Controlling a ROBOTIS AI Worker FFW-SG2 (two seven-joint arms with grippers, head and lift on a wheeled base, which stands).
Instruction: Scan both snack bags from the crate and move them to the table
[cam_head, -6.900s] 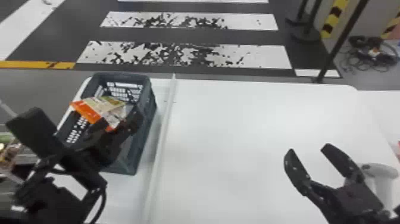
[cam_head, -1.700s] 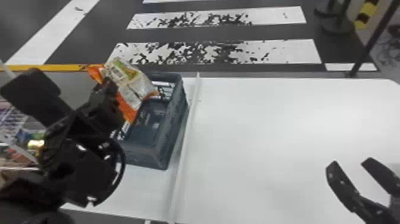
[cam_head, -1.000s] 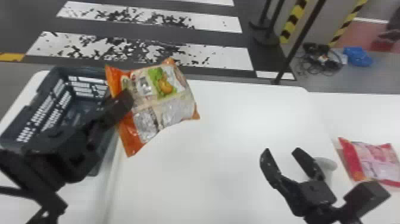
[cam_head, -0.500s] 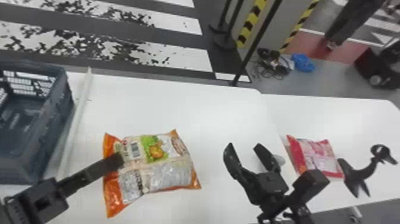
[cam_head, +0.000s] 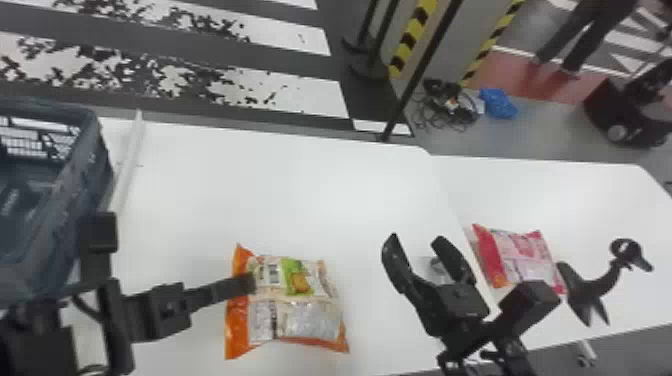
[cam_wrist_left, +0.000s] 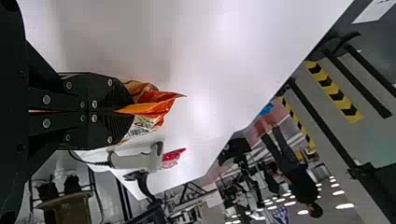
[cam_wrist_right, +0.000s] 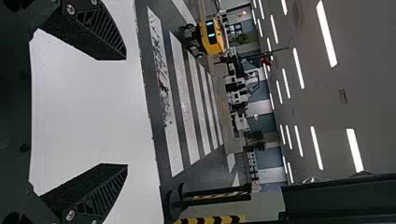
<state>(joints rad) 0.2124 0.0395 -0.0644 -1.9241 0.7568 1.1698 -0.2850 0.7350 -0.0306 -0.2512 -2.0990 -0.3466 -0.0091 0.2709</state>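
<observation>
My left gripper (cam_head: 248, 283) is over the white table (cam_head: 320, 195), shut on the left edge of the orange snack bag (cam_head: 305, 317). Whether the bag touches the tabletop I cannot tell. In the left wrist view, the left gripper (cam_wrist_left: 122, 111) pinches the orange bag's (cam_wrist_left: 156, 105) crumpled end. The right gripper (cam_head: 416, 241) stands open to the right of that bag; in its own view the right gripper (cam_wrist_right: 126, 112) has nothing between its fingers. The pink snack bag (cam_head: 525, 255) lies farther right on the table. A white handheld scanner (cam_wrist_left: 135, 161) shows beyond the left gripper.
The dark crate (cam_head: 60, 240) stands at the table's left, with a pale strip (cam_head: 126, 165) running beside it. At the right sits a black curved stand (cam_head: 595, 290). Posts (cam_head: 422, 70) and cables (cam_head: 445, 107) are on the floor behind the table.
Held by the left gripper, the orange bag came out over the crate and right across the table. The head view has turned right, bringing the pink bag and stand into sight.
</observation>
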